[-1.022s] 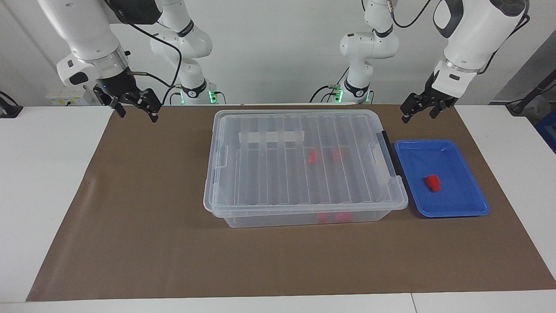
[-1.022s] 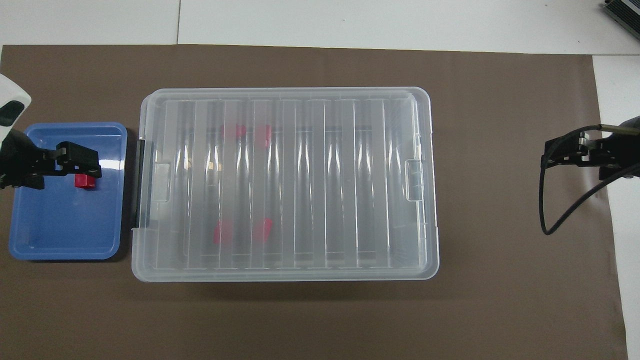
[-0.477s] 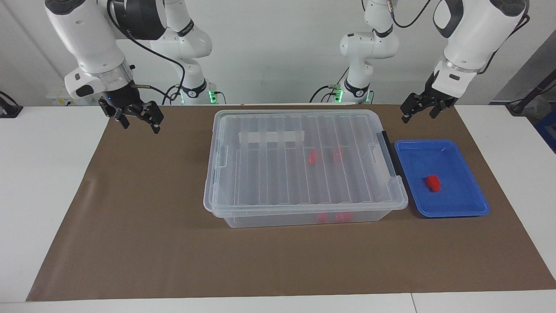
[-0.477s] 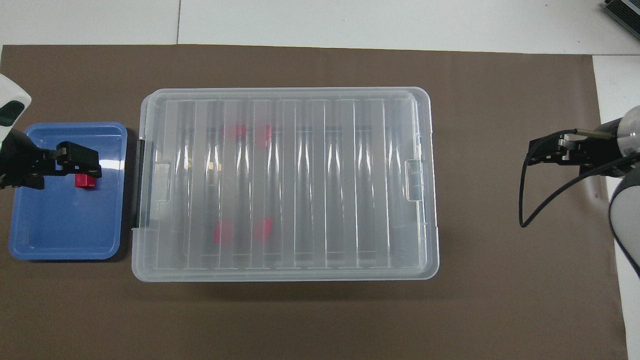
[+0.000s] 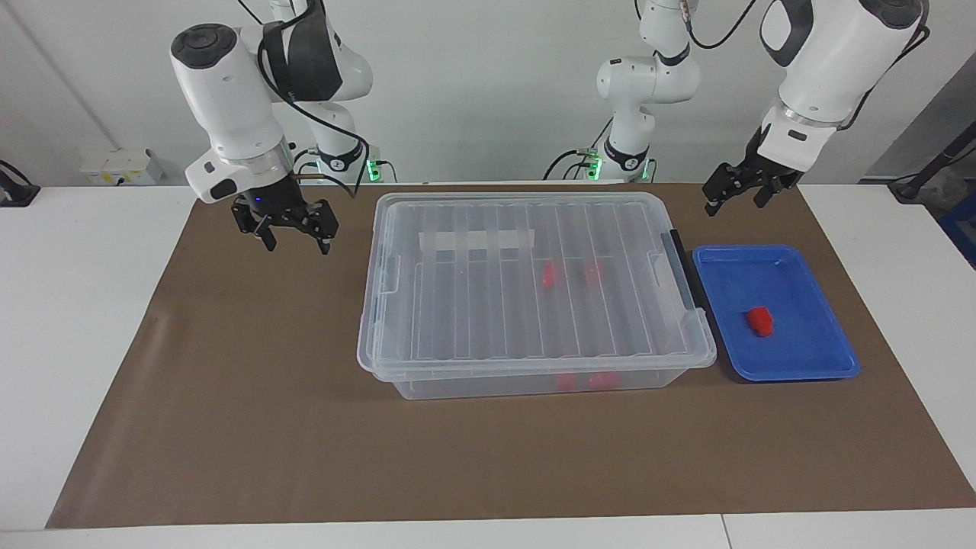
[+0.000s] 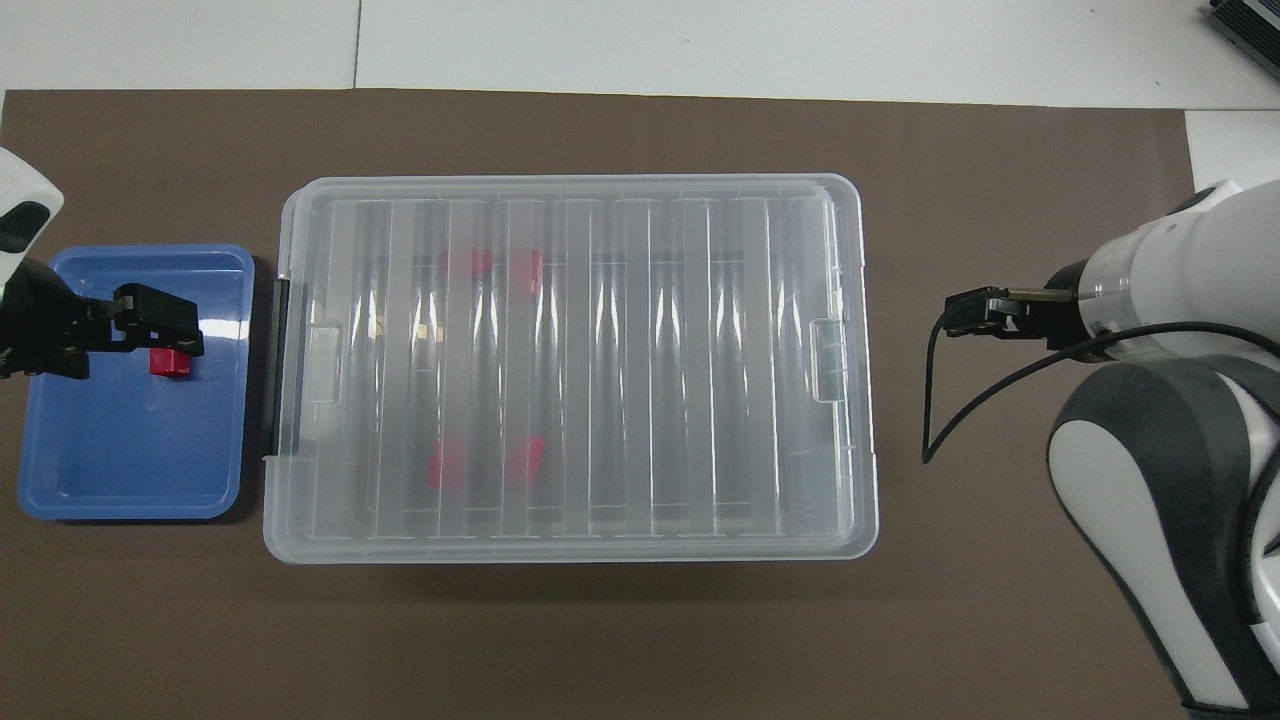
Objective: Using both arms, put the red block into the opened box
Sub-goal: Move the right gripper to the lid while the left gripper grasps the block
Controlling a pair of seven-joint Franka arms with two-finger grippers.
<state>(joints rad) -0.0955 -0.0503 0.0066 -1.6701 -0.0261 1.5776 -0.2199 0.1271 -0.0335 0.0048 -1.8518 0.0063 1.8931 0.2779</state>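
Observation:
The clear box (image 5: 488, 320) (image 6: 600, 380) stands mid-table with its ribbed lid lying shut on it. Several red blocks (image 5: 547, 278) (image 6: 443, 465) show through the lid and wall. One more red block (image 5: 760, 321) (image 6: 170, 364) lies in the blue tray (image 5: 797, 354) (image 6: 130, 470). My left gripper (image 5: 736, 200) (image 6: 130, 340) hangs open, high over the tray, holding nothing. My right gripper (image 5: 296, 242) (image 6: 965, 315) is open and empty over the brown mat, beside the box's end toward the right arm.
The tray sits against the box's black handle (image 5: 682, 267) (image 6: 280, 370). A whitish reflection shows on part of the lid. A brown mat (image 5: 267, 396) covers the table, with white table surface at both ends.
My right arm has swung in from the table's end toward the box and come lower. The left arm, the box and the blocks have not moved.

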